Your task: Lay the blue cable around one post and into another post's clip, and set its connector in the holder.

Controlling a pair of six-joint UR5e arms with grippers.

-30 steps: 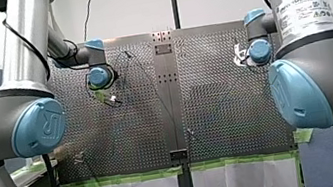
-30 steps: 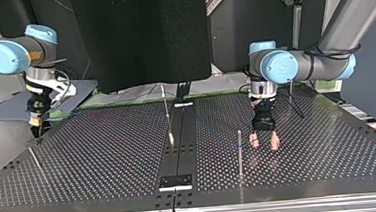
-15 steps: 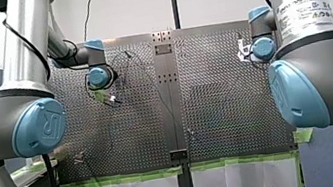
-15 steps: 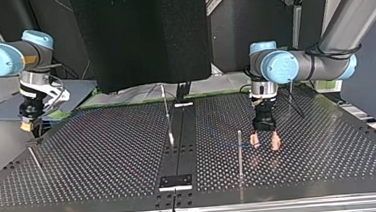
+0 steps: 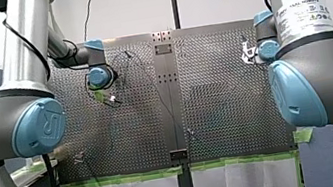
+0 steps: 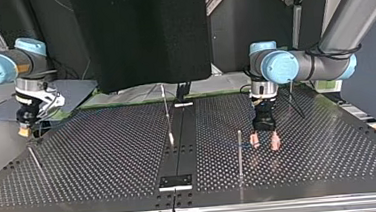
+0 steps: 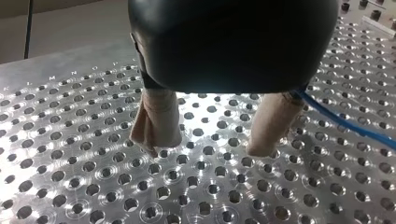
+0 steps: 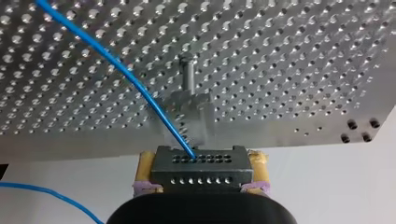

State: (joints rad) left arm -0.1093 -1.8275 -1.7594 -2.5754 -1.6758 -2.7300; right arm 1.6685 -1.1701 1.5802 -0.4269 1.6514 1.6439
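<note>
Perforated metal table (image 6: 104,157) shows wide free plate across its middle, with a thin upright post (image 6: 240,152) standing near the top view's front edge. Left gripper (image 7: 208,147) hangs just over the plate, beige padded fingers spread wide, holding nothing; blue cable (image 7: 345,123) runs beside one finger. Right gripper (image 8: 201,163) sits beyond the table's edge, yellow pads clamped on the grey, hole-dotted connector (image 8: 205,178), the cable leading off it across the plate.

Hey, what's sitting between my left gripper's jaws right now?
Nothing: in the left wrist view the jaws of my left gripper stand open over bare perforated table. The blue cable runs beside one jaw, outside the gap.
</note>
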